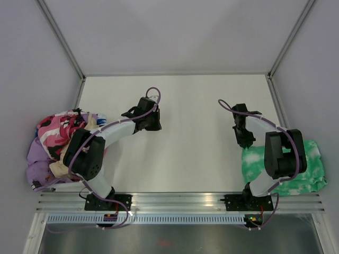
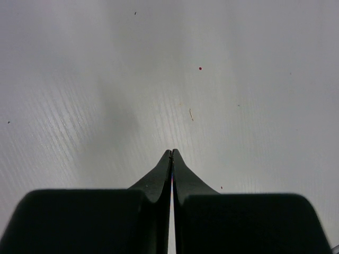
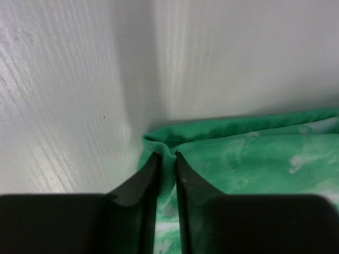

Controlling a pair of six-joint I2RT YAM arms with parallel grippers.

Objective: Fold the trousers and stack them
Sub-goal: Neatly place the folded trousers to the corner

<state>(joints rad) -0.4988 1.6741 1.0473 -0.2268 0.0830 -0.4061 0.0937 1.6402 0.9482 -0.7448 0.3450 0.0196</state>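
The trousers (image 1: pixel 312 165) lie as a folded green and white tie-dye bundle at the table's right front edge, partly under my right arm. In the right wrist view their near corner (image 3: pixel 254 153) bunches up into a small ridge. My right gripper (image 1: pixel 244 142) is at the bundle's upper left corner, and its jaws (image 3: pixel 166 154) are shut on that ridge of green fabric. My left gripper (image 1: pixel 152 125) hovers over bare table near the middle. Its jaws (image 2: pixel 171 152) are shut, tips touching, with nothing between them.
A heap of other clothes (image 1: pixel 57 142), pink, white and lilac, sits at the table's left edge beside my left arm. The white tabletop (image 1: pixel 196 106) is fenced by metal frame rails (image 1: pixel 175 74) at the back and sides.
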